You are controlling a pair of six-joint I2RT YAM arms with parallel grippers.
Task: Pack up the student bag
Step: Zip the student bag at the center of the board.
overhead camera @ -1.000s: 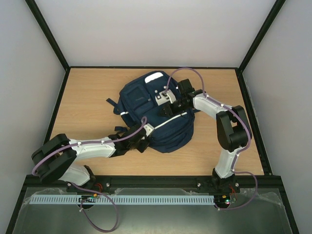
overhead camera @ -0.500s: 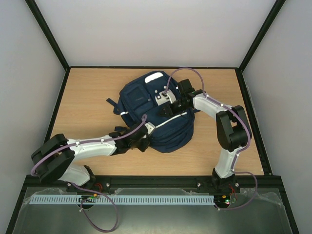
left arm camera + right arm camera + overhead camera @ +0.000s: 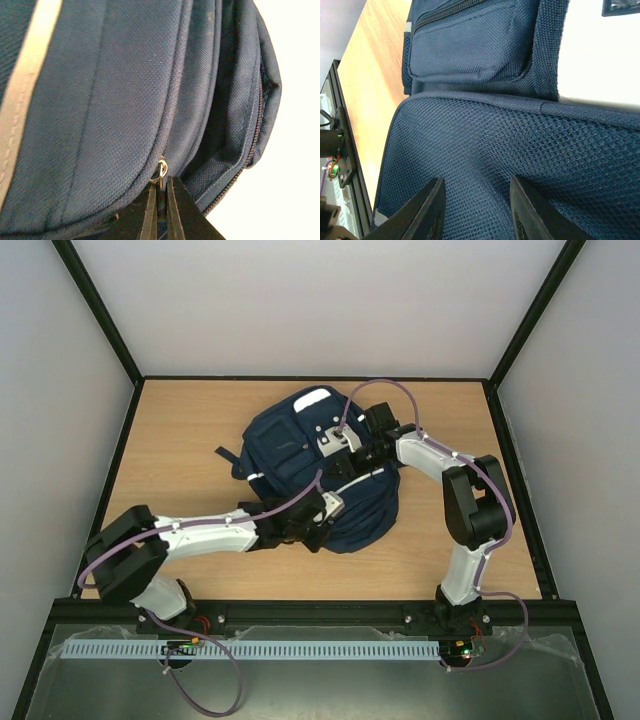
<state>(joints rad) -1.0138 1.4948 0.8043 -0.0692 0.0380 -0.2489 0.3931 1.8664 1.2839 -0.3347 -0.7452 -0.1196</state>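
The navy-blue student bag (image 3: 285,445) lies flat in the middle of the table, with a white stripe along its near side. My left gripper (image 3: 325,508) is at the bag's near edge. In the left wrist view it (image 3: 161,184) is shut on a zip pull with a small metal ring (image 3: 161,170), and an unzipped gap (image 3: 235,115) shows to the right. My right gripper (image 3: 350,462) is over the bag's right half. In the right wrist view it (image 3: 477,192) is open, its fingers (image 3: 431,205) resting apart on blue mesh fabric (image 3: 485,145).
A zipped mesh pocket (image 3: 470,45) and a pale panel (image 3: 600,60) lie beyond the right fingers. A dark strap (image 3: 228,452) sticks out at the bag's left. Bare wooden table (image 3: 180,440) lies left of the bag. Black frame rails edge the table.
My left gripper has moved right along the bag's near edge, from the left corner toward the middle. The right arm has hardly moved.
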